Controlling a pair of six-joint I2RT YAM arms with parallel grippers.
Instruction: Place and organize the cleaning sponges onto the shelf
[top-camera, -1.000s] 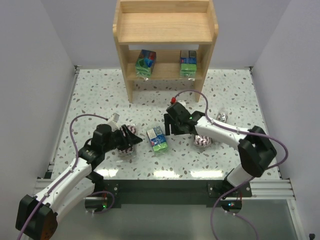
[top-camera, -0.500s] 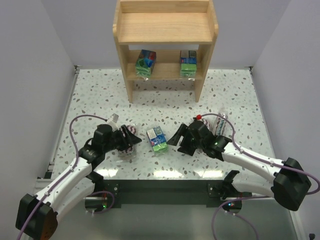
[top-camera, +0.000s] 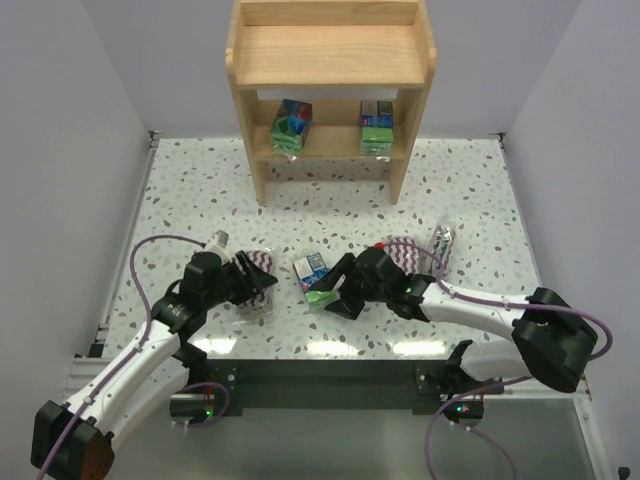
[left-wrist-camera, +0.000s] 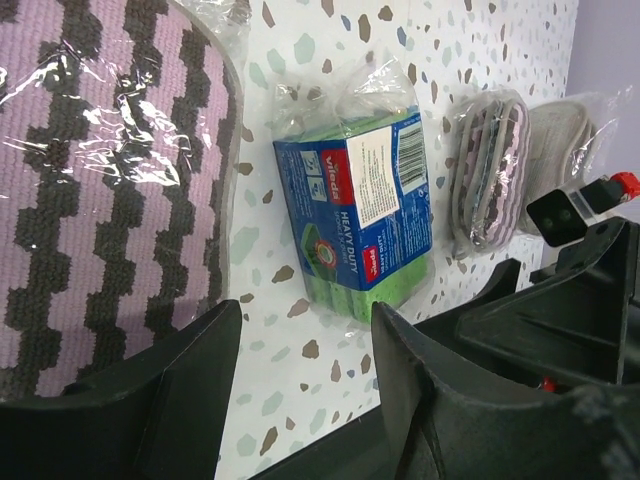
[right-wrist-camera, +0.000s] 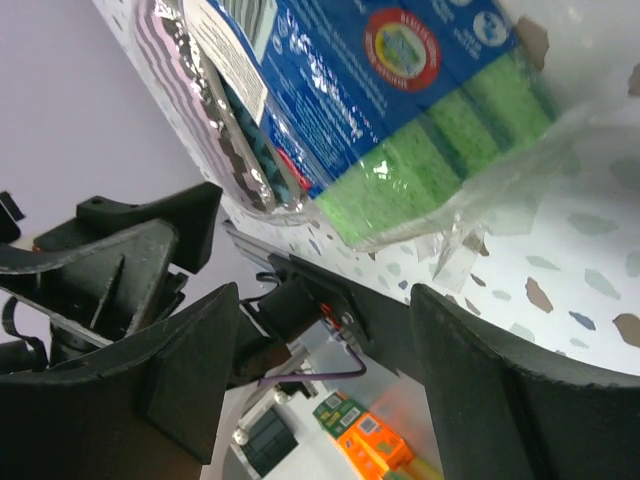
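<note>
Frankly, crowding worries me: my right gripper (top-camera: 336, 296) and left gripper (top-camera: 262, 288) sit close together near the middle of the near edge. A careless close could shove the sponge pack (top-camera: 313, 277) into the zigzag pad (top-camera: 261, 262), or pinch only loose wrap. Both jaws gape wide and hold nothing; the pack lies just ahead between my right fingers. The shelf (top-camera: 238, 90) stands at the far edge.

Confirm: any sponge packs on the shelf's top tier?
No, the left pack and right pack both sit on the shelf's lower tier.

shelf (top-camera: 330, 60) lower tier: two packs (top-camera: 291, 124) | table (top-camera: 200, 190): third pack (top-camera: 313, 277) right of oval pad (top-camera: 262, 263)
</note>
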